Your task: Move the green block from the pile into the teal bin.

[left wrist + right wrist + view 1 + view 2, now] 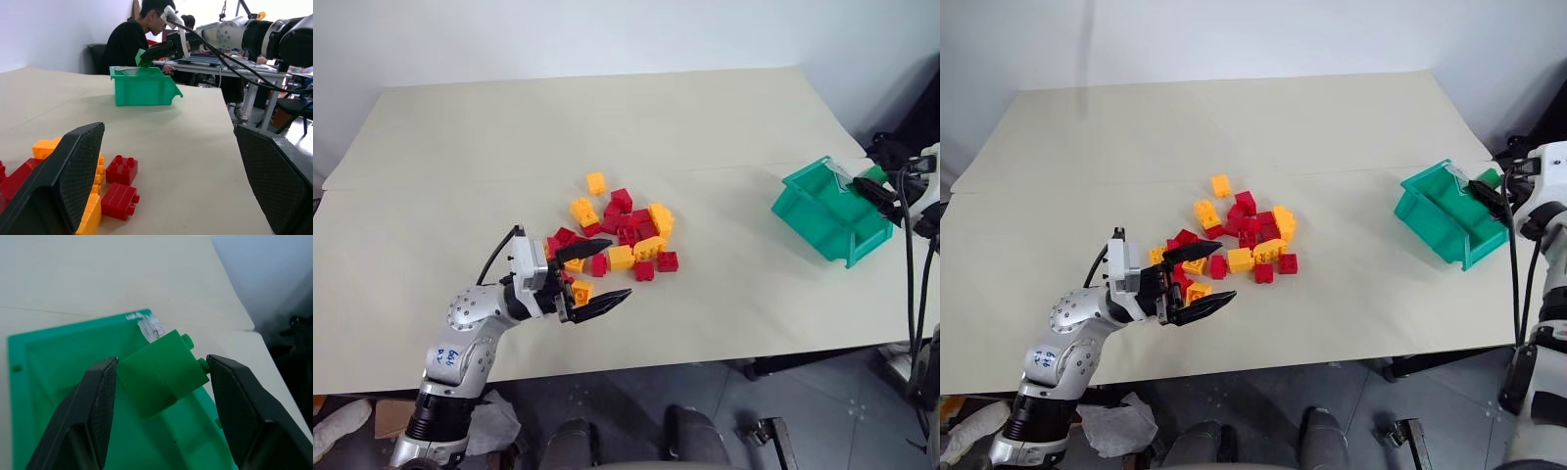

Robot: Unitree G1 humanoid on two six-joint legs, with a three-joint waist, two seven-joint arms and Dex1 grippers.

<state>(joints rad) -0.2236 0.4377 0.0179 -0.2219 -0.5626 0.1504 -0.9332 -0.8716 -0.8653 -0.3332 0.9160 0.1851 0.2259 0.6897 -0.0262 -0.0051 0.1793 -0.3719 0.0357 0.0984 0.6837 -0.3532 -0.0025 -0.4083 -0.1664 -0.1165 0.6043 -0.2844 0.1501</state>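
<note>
The teal bin (pixel 824 223) stands near the table's right edge, its sloped open front facing the table's near edge. My right gripper (pixel 162 360) hangs over the bin's inside with the green block (pixel 161 372) tilted between its fingers; one finger (pixel 100 391) presses the block's side and a stud meets the other. The block (pixel 142 56) sits just above the bin's rim. The pile (pixel 619 235) of red and yellow-orange bricks lies mid-table. My left gripper (pixel 617 269) hovers open at the pile's near left edge, holding nothing.
The cream table (pixel 607 127) ends close behind the bin on the right and just below my left gripper at the front. A seated person (pixel 129 41) and a desk with clutter are beyond the table in the left wrist view.
</note>
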